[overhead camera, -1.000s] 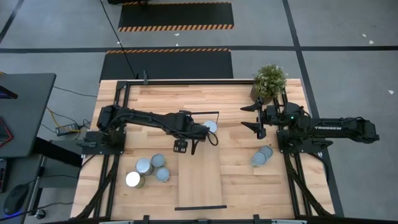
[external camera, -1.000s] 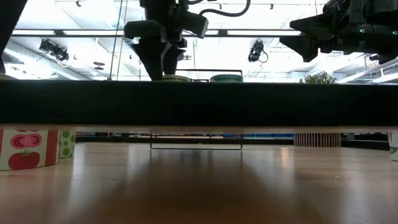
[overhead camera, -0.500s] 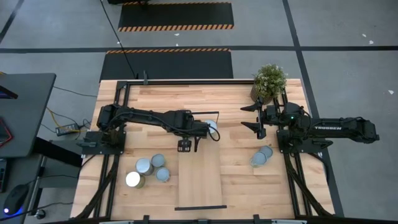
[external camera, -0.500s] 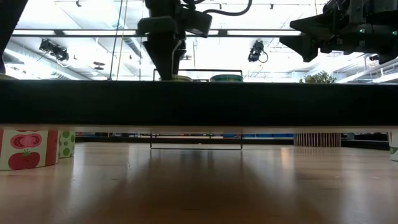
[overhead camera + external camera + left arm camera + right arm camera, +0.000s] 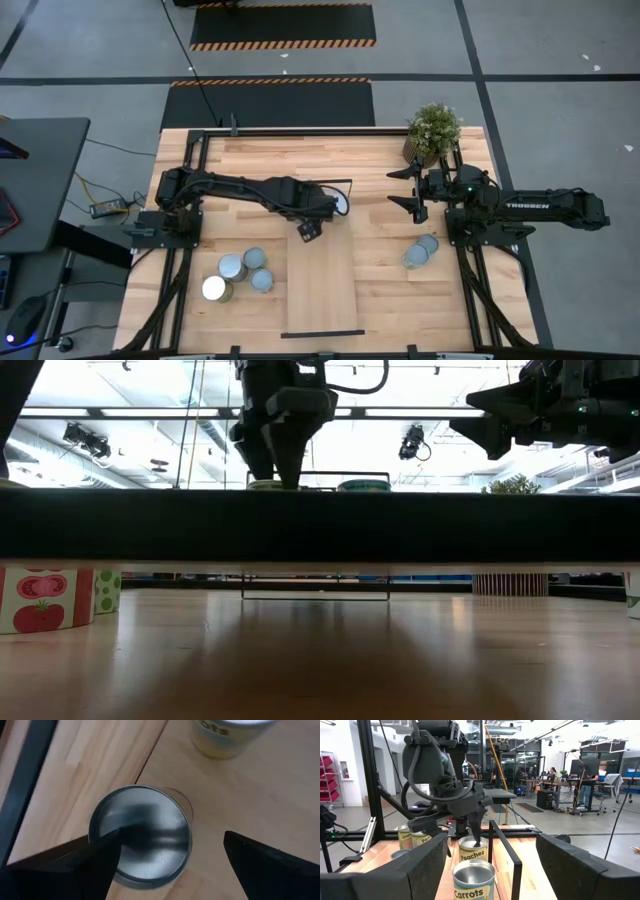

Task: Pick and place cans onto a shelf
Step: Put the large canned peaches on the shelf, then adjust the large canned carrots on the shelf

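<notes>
The shelf [image 5: 322,290] is a pale board lying down the middle of the table. Two cans stand on its far end: a "Peaches" can [image 5: 471,849] and a "Carrots" can [image 5: 474,881], the latter also showing beside the arm [image 5: 341,203]. My left gripper [image 5: 171,834] hangs open just above the Peaches can's silver top [image 5: 142,840], pointing steeply down, one finger over the rim and the other off to its side. My right gripper [image 5: 408,190] waits open at the table's right, held level. More cans stand on the table at near left [image 5: 240,272] and right [image 5: 420,250].
A potted plant [image 5: 433,130] stands at the far right corner. The black frame bars [image 5: 322,183] cross the shelf's far and near ends. In the low view, a tomato-labelled can and a green-dotted can stand at the left. The shelf's near half is bare wood.
My left gripper has rolled about its own pointing line above the far end of the shelf, so its fingers now stand on different sides of the Peaches can. It has stayed in place, with the gap between its fingers unchanged. The cans have not moved.
</notes>
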Robot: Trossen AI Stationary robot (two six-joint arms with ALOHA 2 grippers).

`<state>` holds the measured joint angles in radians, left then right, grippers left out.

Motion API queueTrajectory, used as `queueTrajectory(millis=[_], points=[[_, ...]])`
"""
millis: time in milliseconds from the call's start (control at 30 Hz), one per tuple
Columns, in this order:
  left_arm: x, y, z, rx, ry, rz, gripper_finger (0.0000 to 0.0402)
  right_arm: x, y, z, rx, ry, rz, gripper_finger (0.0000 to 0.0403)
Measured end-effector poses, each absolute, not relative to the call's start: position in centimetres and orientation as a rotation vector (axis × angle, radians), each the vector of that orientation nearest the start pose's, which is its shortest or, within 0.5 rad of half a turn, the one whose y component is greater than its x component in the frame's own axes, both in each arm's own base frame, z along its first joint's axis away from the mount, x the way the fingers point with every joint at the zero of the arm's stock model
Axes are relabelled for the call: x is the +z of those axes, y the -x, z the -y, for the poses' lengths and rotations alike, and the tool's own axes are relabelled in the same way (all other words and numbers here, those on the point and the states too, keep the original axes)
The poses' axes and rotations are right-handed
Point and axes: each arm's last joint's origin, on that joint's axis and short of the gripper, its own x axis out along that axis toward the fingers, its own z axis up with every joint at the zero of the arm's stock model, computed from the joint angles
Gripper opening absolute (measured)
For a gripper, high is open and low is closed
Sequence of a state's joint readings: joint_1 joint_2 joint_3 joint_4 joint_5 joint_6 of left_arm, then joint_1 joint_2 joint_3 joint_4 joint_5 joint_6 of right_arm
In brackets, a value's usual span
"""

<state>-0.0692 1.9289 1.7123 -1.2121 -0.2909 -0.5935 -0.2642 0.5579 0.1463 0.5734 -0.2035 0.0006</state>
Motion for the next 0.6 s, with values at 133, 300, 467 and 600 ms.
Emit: queueTrajectory(millis=[133, 300, 467, 600], points=[[26.2, -37.8, 1.6, 0.654, 0.318, -1.263, 0.0356, 21.6, -13.6, 3.1, -0.06, 0.037, 0.157, 0.0313], [26.3, -38.0, 1.5, 0.713, 0.41, -1.217, 0.0356, 21.6, -13.6, 3.1, -0.06, 0.037, 0.157, 0.0313], [26.9, -38.4, 1.5, 0.662, 0.399, -1.207, 0.0356, 21.6, -13.6, 3.1, -0.06, 0.037, 0.157, 0.0313], [28.6, -38.9, 1.7, 0.614, 0.359, -1.163, 0.0356, 21.6, -13.6, 3.1, -0.06, 0.037, 0.157, 0.0313]])
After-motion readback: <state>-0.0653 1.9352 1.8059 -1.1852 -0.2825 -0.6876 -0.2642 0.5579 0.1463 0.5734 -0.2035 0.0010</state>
